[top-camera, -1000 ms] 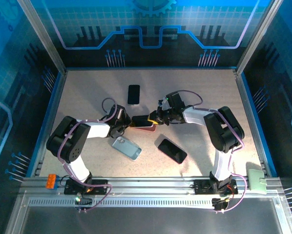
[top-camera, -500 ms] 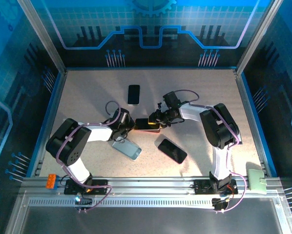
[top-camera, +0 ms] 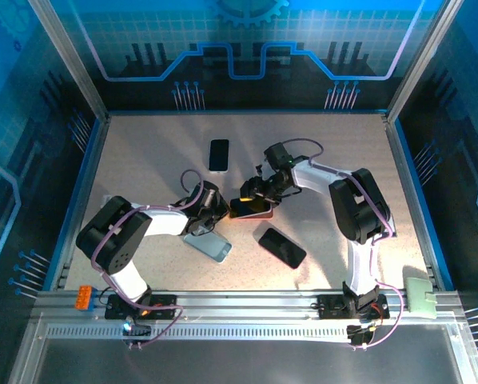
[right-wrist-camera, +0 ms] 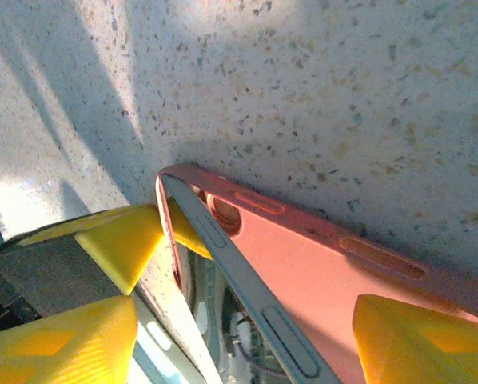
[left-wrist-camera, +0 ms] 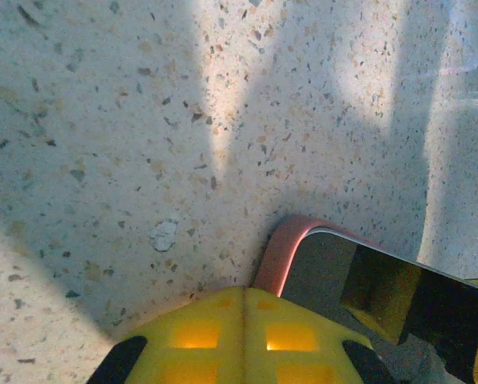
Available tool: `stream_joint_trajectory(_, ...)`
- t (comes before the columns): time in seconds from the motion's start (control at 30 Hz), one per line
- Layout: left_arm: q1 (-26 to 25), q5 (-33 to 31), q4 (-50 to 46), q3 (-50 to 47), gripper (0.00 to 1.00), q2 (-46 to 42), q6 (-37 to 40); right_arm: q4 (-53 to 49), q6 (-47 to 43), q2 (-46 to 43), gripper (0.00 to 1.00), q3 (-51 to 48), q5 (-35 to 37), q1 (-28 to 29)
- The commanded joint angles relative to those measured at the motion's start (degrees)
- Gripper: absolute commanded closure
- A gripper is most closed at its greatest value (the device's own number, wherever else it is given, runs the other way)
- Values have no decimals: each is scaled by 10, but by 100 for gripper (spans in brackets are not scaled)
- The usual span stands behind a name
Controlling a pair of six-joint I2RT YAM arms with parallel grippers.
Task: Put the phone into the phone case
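Observation:
A pink phone case [top-camera: 259, 213] lies at the table's middle with a dark phone [top-camera: 245, 206] tilted partway into it. In the right wrist view the phone's grey edge [right-wrist-camera: 251, 300] rises slantwise out of the case [right-wrist-camera: 327, 256], one end seated in the corner. My right gripper [top-camera: 255, 194] hangs over them, open, its yellow fingers [right-wrist-camera: 419, 336] standing wide on either side without gripping. My left gripper [top-camera: 220, 210] is shut, and its joined fingertips [left-wrist-camera: 245, 316] press against the case's rounded corner [left-wrist-camera: 280, 252].
A light blue case [top-camera: 208, 242] lies just below my left gripper. One black phone [top-camera: 218, 154] lies farther back and another [top-camera: 282, 247] in front of the pink case. Walls fence the table [top-camera: 143, 160] on three sides.
My right gripper has opened and let go of the phone. My left gripper, still shut, has slid right against the case's corner, and the case has shifted slightly right.

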Motion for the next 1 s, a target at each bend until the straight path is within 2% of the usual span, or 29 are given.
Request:
stream_joint_trajectory(0.0,-9,14,22,-7,100,-17,-13,-51,-25,9,26,25,1,-9)
stream_joint_trajectory(0.97,-16,9,29,2,100,-16,-15,-141,-77,-26,18,45,37,-43)
